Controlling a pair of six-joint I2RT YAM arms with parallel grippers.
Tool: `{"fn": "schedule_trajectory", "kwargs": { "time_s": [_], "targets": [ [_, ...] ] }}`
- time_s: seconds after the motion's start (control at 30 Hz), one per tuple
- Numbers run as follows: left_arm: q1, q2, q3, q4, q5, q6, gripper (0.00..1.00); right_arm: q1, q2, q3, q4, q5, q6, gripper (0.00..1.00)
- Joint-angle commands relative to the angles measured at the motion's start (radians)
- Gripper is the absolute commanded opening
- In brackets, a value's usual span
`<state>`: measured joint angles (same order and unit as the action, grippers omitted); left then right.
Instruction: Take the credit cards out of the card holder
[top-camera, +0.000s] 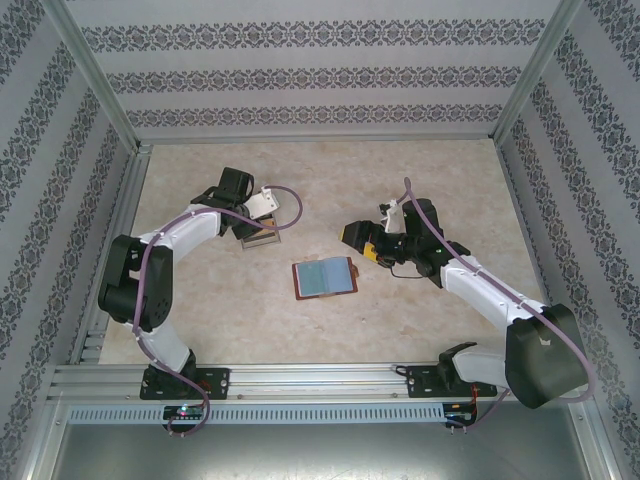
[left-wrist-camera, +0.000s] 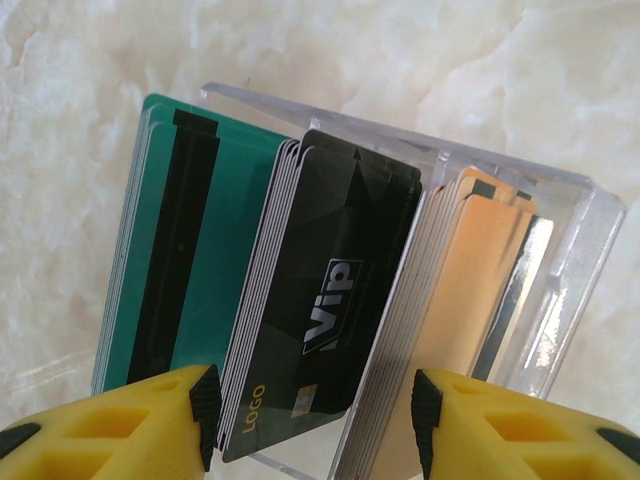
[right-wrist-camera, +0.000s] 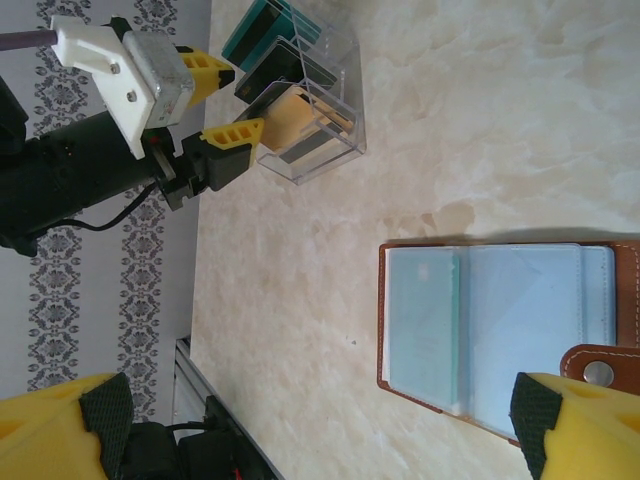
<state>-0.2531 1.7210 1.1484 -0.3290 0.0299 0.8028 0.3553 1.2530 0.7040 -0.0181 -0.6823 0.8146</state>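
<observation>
Fingers (left-wrist-camera: 203, 410) of left gripper (left-wrist-camera: 313, 412): parted, straddling the black stack of credit cards (left-wrist-camera: 330, 300) inside a clear stand (left-wrist-camera: 575, 230), clamping nothing as far as visible. Teal cards (left-wrist-camera: 215, 240) and tan cards (left-wrist-camera: 490, 250) upright either side in the same stand, on the left part of the table (top-camera: 420, 170). On right gripper (right-wrist-camera: 320, 415): spread fully wide, empty, hovering high up beside card holder (right-wrist-camera: 500, 330). Lies open and flat mid-table between both arms, snap tab (right-wrist-camera: 598, 372) on the right gripper's side. Looks well advanced, judging by the filled stand; blue-grey sleeves mostly bare, though a greenish tint in one sleeve (right-wrist-camera: 425, 325) hints at a card inside. Probably remaining: emptying that sleeve.
</observation>
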Motion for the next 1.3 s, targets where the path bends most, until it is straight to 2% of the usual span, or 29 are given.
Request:
{"fn": "schedule_trajectory", "kwargs": {
  "time_s": [0.0,0.47,0.63,0.8,0.97,1.13,1.2,1.27],
  "targets": [
    [0.014,0.009,0.030,0.020,-0.030,-0.020,0.55,-0.003,0.006,0.003,0.017,-0.013,0.000,0.98],
    [0.041,0.056,0.091,0.076,-0.151,-0.101,0.53,-0.001,0.015,-0.003,0.025,-0.013,0.009,0.98],
    [0.043,0.049,0.104,0.058,-0.128,-0.121,0.54,0.001,0.010,-0.004,0.021,-0.011,0.008,0.98],
    [0.050,-0.027,0.089,0.073,-0.109,-0.193,0.55,0.004,-0.002,-0.003,0.002,0.000,-0.007,0.98],
    [0.066,-0.151,0.100,0.033,-0.109,-0.411,0.62,0.026,-0.008,0.009,-0.067,0.063,-0.059,0.96],
    [0.069,-0.245,0.131,-0.126,-0.112,-0.769,0.66,0.079,0.031,0.048,-0.193,0.186,-0.145,0.79],
    [0.071,-0.274,0.132,-0.205,-0.066,-0.928,0.73,0.112,0.062,0.077,-0.246,0.238,-0.182,0.69],
    [0.072,-0.303,0.116,-0.259,0.037,-1.059,0.75,0.146,0.090,0.097,-0.287,0.295,-0.208,0.62]
  ]
}}
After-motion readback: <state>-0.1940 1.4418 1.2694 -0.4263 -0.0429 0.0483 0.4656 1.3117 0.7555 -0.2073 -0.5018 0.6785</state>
